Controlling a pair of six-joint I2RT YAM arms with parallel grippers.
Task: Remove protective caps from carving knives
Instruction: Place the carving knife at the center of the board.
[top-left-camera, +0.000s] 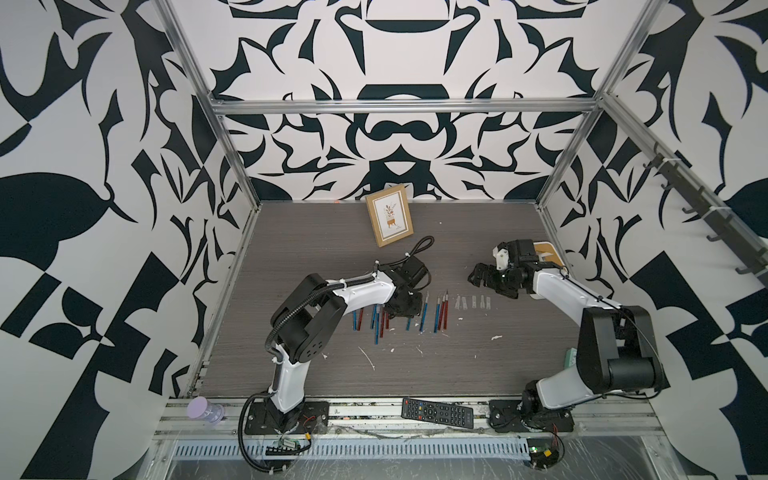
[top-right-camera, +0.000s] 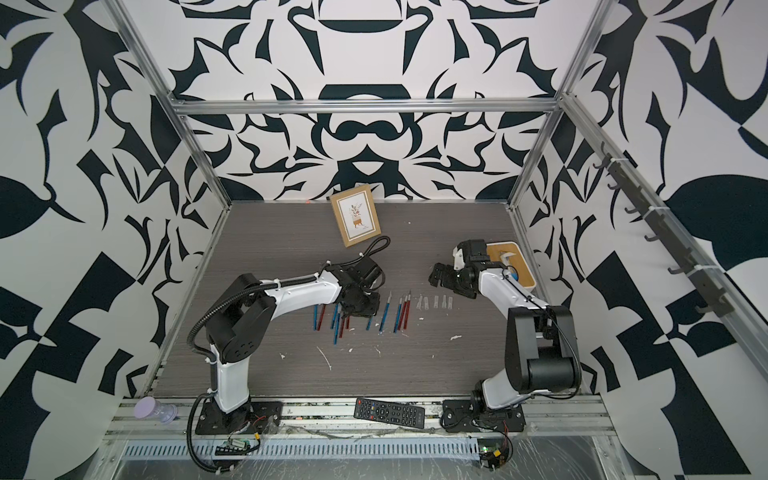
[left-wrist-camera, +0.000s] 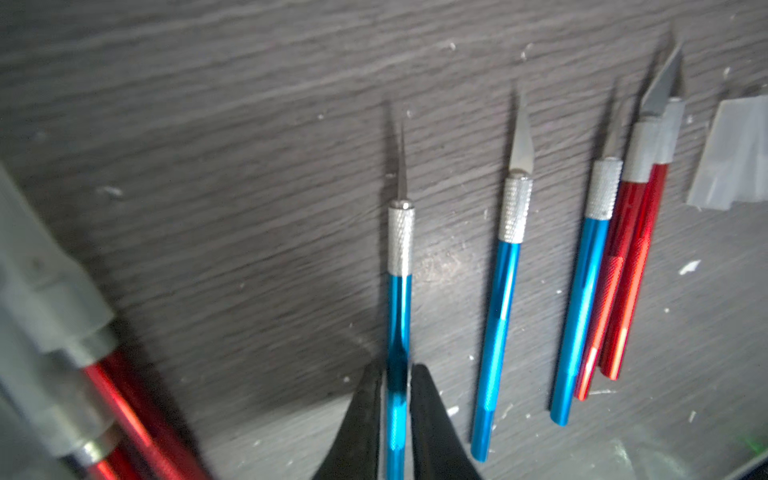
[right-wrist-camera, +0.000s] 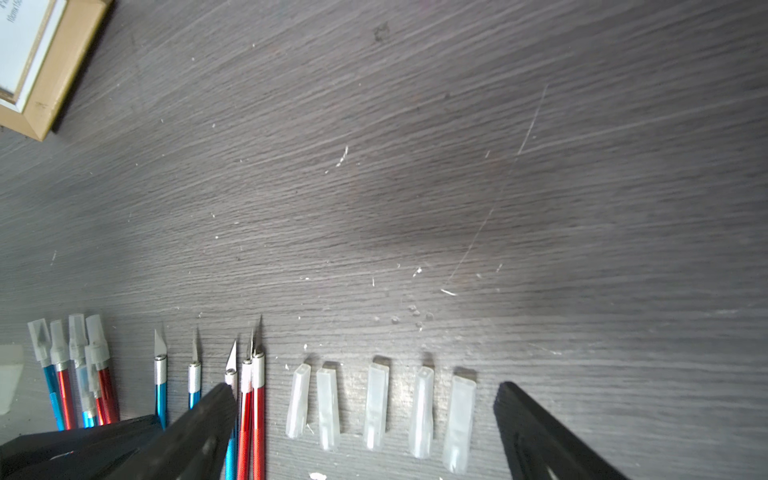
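Observation:
The carving knives (top-left-camera: 422, 316) (top-right-camera: 380, 316) lie in a row on the grey table, blue and red handled. My left gripper (left-wrist-camera: 397, 368) (top-left-camera: 401, 309) is low over the row. Its fingers (left-wrist-camera: 428, 415) flank a bare-bladed blue knife (left-wrist-camera: 400, 291) that lies on the table, with a hair of gap each side. More bare-bladed knives (left-wrist-camera: 505, 291) lie beside it. Capped knives (right-wrist-camera: 66, 353) bunch at the row's left end. Several loose protective caps (right-wrist-camera: 376, 405) (top-left-camera: 473, 301) lie in a line right of the knives. My right gripper (right-wrist-camera: 365, 388) (top-left-camera: 478, 278) hovers wide open over them, empty.
A wooden picture frame (top-left-camera: 389, 216) lies at the back. A wooden tray (top-left-camera: 546, 253) sits behind my right arm. A black remote (top-left-camera: 437, 412) and a purple-lidded jar (top-left-camera: 203, 409) rest on the front rail. White flecks (top-left-camera: 368, 359) dot the table.

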